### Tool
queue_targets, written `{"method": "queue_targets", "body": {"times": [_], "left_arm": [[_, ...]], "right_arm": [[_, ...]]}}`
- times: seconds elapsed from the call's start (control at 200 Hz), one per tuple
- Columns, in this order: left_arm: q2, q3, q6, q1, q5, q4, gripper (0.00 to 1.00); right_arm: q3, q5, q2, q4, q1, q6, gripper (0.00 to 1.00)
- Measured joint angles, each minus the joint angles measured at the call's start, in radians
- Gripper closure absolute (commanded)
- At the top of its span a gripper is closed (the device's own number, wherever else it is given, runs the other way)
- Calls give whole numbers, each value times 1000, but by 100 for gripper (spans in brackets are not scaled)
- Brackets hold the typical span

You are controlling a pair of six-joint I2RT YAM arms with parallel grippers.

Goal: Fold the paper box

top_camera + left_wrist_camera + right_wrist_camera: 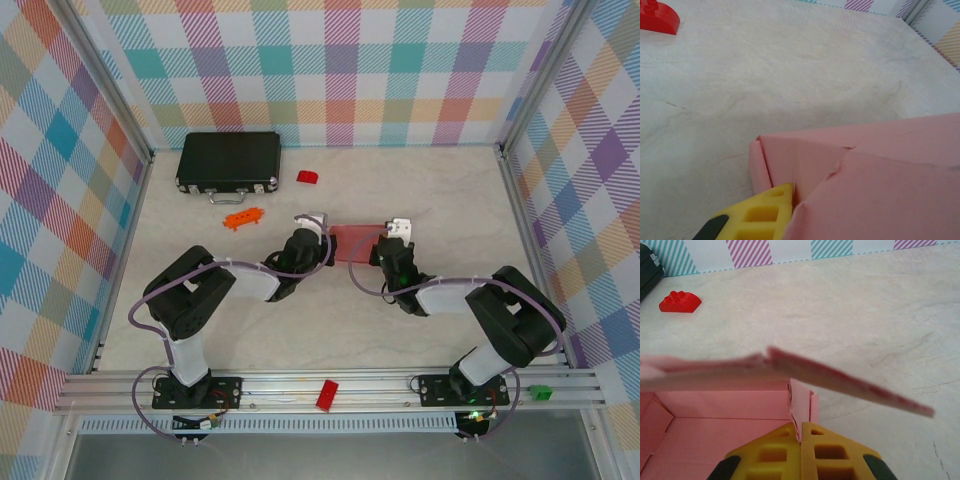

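With right tool (801, 427) clamped on light-pink thin-card box (355, 241) corner and left tool (316, 226) pinching opposite end, lower raised lid flap (840, 377) squarely, avoiding creases.

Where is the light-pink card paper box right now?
In the top view the light-pink card paper box sits mid-table, between the left gripper and the right gripper, nearer the arms than the small red block.

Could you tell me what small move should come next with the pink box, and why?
Probably ease the raised lid flap down over the paper box: its inside lies open, the flap hangs tilted above it, and the right claw is shut on one end of it, steadying it.
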Motion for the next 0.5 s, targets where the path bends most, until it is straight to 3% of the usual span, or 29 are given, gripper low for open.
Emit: {"method": "queue_targets", "body": {"times": [0.5], "left_arm": [[0, -39, 2, -12, 0, 34, 87]], "right_arm": [[-38, 0, -30, -21, 21, 26, 95]]}}
